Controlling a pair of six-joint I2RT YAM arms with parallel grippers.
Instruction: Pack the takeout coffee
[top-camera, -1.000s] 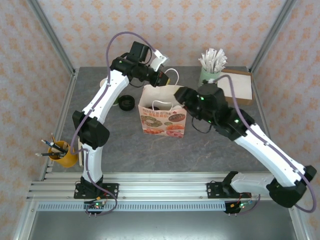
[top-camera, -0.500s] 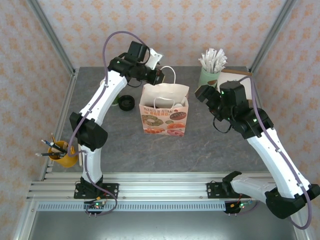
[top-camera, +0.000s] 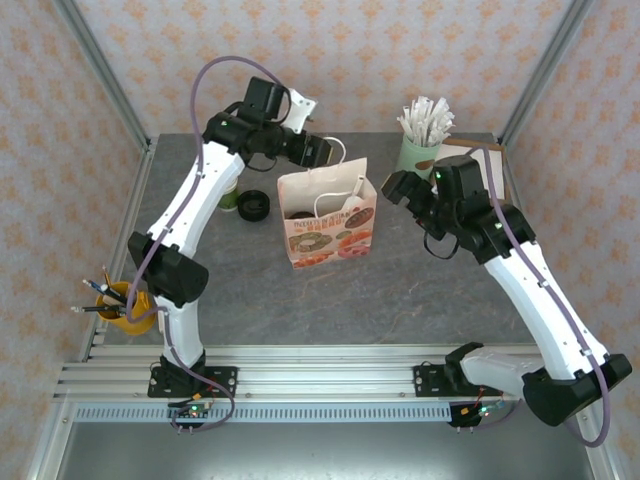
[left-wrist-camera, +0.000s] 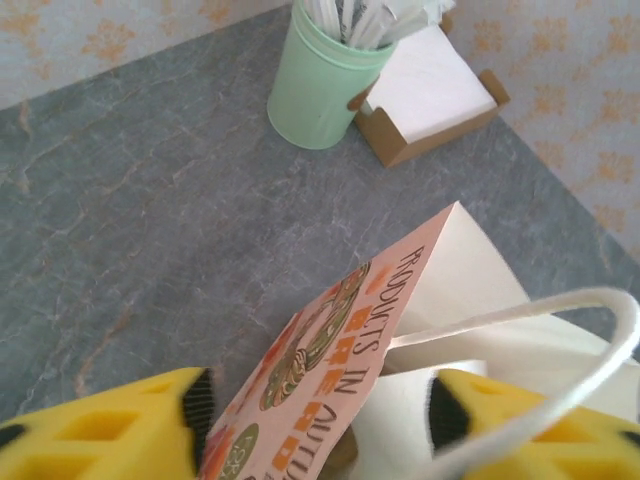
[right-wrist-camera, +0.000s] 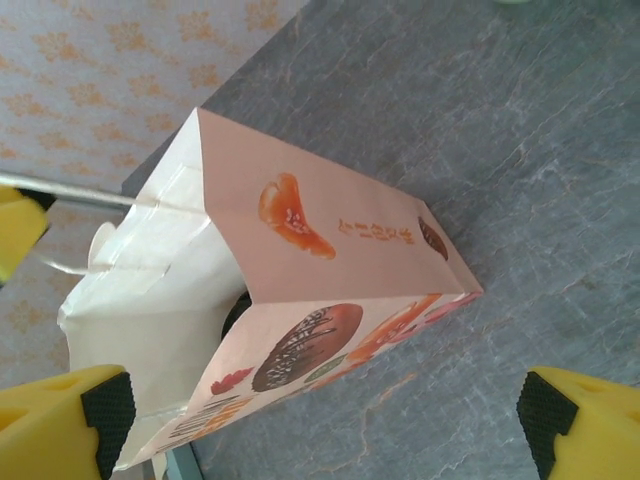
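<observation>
Bag mouth: paper bag (top-camera: 330, 238) open upward; left hand (top-camera: 322, 152) astride its 12 o'clock rim, fingers spread; white handle (left-wrist-camera: 560, 312) loops across the opening
Bag's 3 o'clock: right hand (top-camera: 393, 188) just beside the side wall, spread wide
1 to 2 o'clock: straw holder (top-camera: 416, 153) and napkin box (top-camera: 480, 172) crowd the corner
9 to 10 o'clock: black lid (top-camera: 253, 206) lies near on the table (top-camera: 400, 300)
6 o'clock: bare table to the near edge
8 o'clock: pen cup (top-camera: 128, 312) at the table's edge, well apart

Robot lab cell dressed up as a café counter. Aluminium frame posts (top-camera: 105, 70), patterned wallpaper panels (top-camera: 400, 50), grey stone-look table (top-camera: 400, 300), robot arms (top-camera: 520, 290) bolted to slotted rails (top-camera: 320, 380). Café props: mint-green straw holder (top-camera: 415, 152), napkin box (left-wrist-camera: 430, 85), printed paper bag (top-camera: 330, 240), yellow pen cup (top-camera: 125, 305).
</observation>
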